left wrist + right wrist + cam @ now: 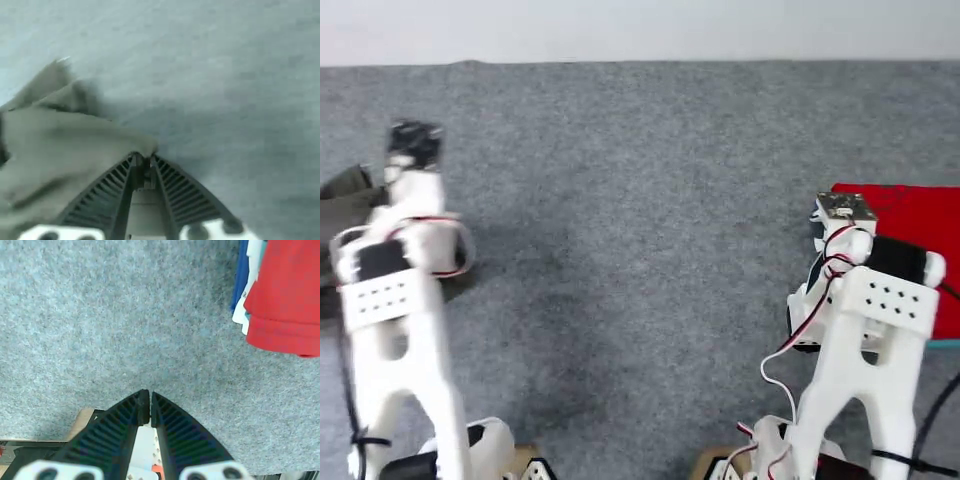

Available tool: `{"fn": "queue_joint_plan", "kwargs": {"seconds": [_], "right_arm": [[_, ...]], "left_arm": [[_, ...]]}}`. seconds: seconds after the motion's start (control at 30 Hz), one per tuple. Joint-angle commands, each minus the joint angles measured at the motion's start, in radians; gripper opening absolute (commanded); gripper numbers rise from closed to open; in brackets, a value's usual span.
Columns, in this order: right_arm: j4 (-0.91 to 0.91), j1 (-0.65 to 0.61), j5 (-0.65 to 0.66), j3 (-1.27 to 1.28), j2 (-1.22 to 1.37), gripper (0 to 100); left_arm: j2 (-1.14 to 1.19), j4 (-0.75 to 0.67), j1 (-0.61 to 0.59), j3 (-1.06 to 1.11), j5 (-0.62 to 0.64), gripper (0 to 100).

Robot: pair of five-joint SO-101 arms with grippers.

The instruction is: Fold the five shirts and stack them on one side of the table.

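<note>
While the high view has the olive shirt (342, 200) at the left edge of the bench (640, 200) under the left arm (395, 300), the red-topped stack (910, 215) sits far right beside the right arm (875, 300); left wrist view: left hand (145, 159) clenched on the olive shirt's edge; right wrist view: right hand (150, 394) clenched on nothing, stack near, off to one side

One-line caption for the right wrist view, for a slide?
Right gripper, shut, over the grey felt table, beside a stack of folded shirts with a red shirt on top.
</note>
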Motion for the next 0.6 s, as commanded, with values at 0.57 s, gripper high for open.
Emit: {"fn": "queue_joint_plan", "kwargs": {"seconds": [0.57], "right_arm": [[0.041,-0.008,-0.003,-0.012,-0.035,0.9]], "left_arm": [[-0.044,-0.04,0.706,-0.262,0.14,1]]}}
